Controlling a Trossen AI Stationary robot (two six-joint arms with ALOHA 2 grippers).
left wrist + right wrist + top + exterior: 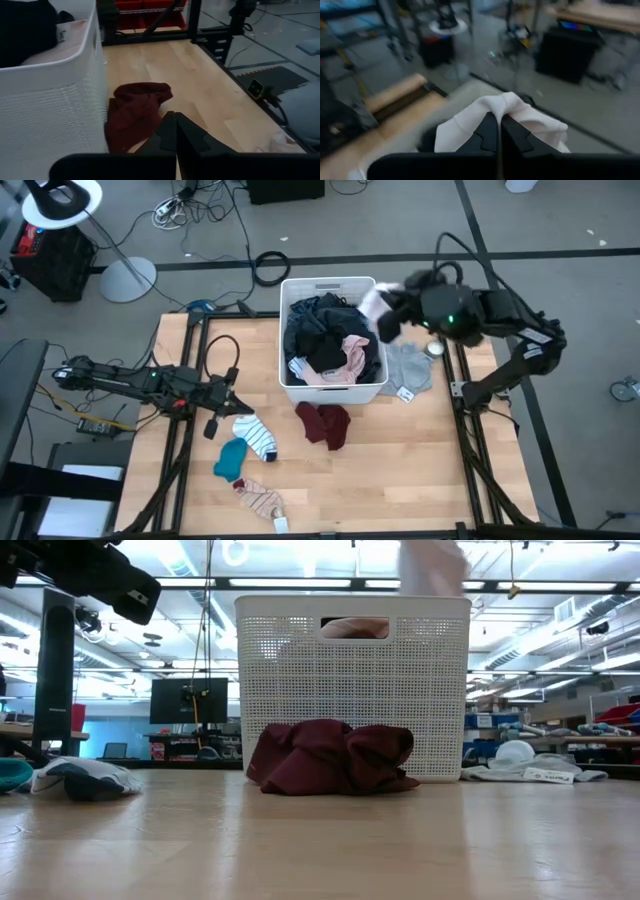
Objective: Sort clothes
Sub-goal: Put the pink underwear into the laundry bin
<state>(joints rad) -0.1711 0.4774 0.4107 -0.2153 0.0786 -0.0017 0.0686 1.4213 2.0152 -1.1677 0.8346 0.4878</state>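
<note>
White garment (372, 308) up in the air at the basket's back-right corner, pinched in the right gripper (497, 131), jaws clenched on a fold of it. In the right wrist view the cloth bunches over both fingers, rest hangs loose. Risk no. 1: it's a thin pinch on a fold, so a quick swing could let it slip and drop back into the white basket (288, 385) or onto the floor past the counter (400, 470) edge. Risk no. 2: the trailing end may snag the basket rim or drag up the dark pile (315, 330) & pink piece (352, 355) inside.

Outward: grey garment (408, 365) lies just beside the basket's right wall, so a sloppy release could mix piles. Maroon garment (324, 423) sits in front of the basket, striped sock (256, 434) and teal sock (231, 459) toward the left.

Left gripper (213, 427) waits well above the table near the socks, jaws shut on nothing.
</note>
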